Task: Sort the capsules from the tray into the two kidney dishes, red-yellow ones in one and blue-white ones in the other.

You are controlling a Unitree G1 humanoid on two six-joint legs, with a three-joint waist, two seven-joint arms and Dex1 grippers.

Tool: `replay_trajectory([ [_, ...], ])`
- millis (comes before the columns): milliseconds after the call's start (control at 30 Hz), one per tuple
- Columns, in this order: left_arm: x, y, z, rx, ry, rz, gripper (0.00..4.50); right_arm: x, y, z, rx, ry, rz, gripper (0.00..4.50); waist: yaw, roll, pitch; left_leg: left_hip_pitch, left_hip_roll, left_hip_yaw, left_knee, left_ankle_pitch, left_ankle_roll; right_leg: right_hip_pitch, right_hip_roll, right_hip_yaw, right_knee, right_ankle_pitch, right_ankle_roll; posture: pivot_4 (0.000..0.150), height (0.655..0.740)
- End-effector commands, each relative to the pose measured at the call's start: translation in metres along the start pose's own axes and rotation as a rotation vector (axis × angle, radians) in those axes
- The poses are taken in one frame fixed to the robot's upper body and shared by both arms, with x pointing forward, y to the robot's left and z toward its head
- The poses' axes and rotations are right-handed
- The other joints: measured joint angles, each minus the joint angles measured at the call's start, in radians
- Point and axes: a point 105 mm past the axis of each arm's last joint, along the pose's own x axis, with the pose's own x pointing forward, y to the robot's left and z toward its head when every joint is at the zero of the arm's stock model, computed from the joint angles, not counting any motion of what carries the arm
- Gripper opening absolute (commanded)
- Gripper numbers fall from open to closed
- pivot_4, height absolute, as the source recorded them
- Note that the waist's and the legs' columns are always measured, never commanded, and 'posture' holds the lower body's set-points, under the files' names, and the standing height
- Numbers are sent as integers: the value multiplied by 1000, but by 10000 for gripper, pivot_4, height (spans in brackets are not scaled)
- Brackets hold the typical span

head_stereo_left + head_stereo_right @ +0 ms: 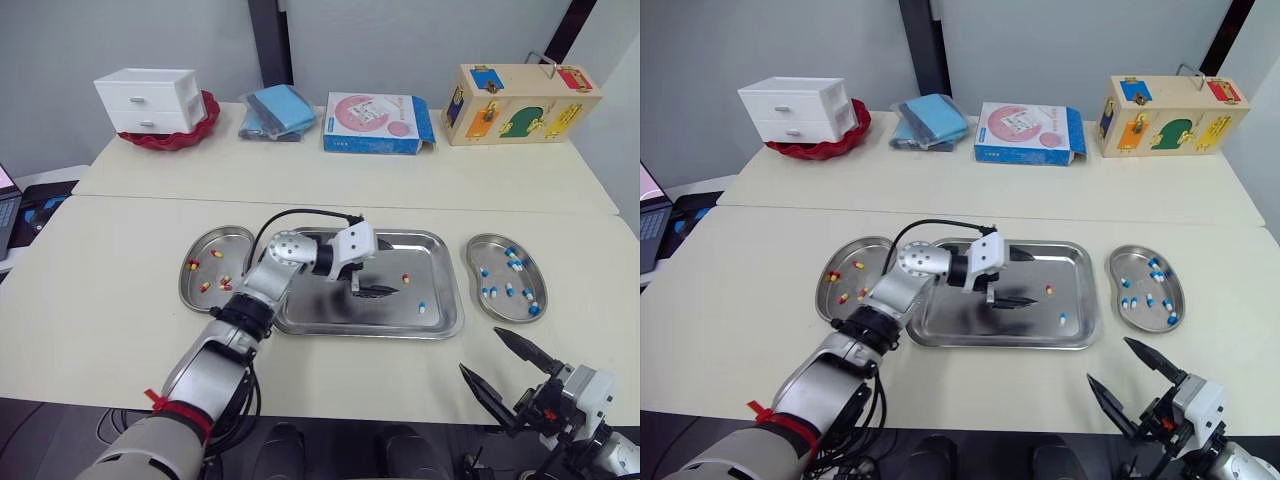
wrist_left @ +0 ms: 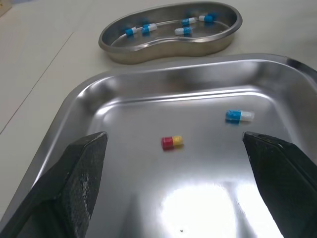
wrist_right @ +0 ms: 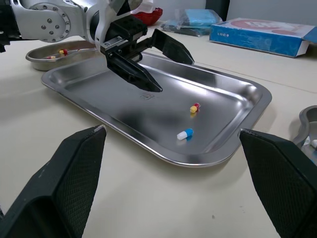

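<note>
A steel tray [image 1: 330, 312] lies mid-table and holds one red-yellow capsule [image 1: 405, 279] and one blue-white capsule [image 1: 421, 307]. My left gripper [image 1: 378, 268] hovers low over the tray's middle, open and empty, just left of the red-yellow capsule [image 2: 172, 142]. The left kidney dish [image 1: 226, 240] holds several red-yellow capsules. Several blue-white capsules lie in the right kidney dish [image 1: 481, 246]. Near the table's front edge on the right, my right gripper [image 1: 480, 350] stands open and empty, short of the tray [image 3: 233, 99].
Along the far table stand a white drawer box [image 1: 150, 100] on a red dish, blue packets [image 1: 277, 111], a pink-and-blue box [image 1: 375, 122] and a wooden lock box [image 1: 520, 103]. A laptop [image 1: 8, 205] sits at the left edge.
</note>
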Motion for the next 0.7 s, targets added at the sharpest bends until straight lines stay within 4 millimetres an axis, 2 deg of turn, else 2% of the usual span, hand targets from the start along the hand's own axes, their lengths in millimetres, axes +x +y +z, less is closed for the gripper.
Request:
replay_trajectory([
  [33,14,1,3,28,13,-10,45000,3,5,10,-29,-32,-1,44907,-1,0,0,0,0,0,0,0,0,0,0,0,0,0,0,1500,7400],
  [300,35,-2,-4,18,69,-20,45000,1,10,11,-27,-24,-29,44907,-1,0,0,0,0,0,0,0,0,0,0,0,0,0,0,1500,7400],
  [633,38,-1,-13,18,115,-4,45000,0,14,10,-27,-25,-56,44907,-1,0,0,0,0,0,0,0,0,0,0,0,0,0,0,1500,7400],
  [700,39,-1,-14,22,118,-2,41188,0,14,9,-29,-24,-59,45000,-1,0,0,0,0,0,0,0,0,0,0,0,0,0,0,1500,7400],
])
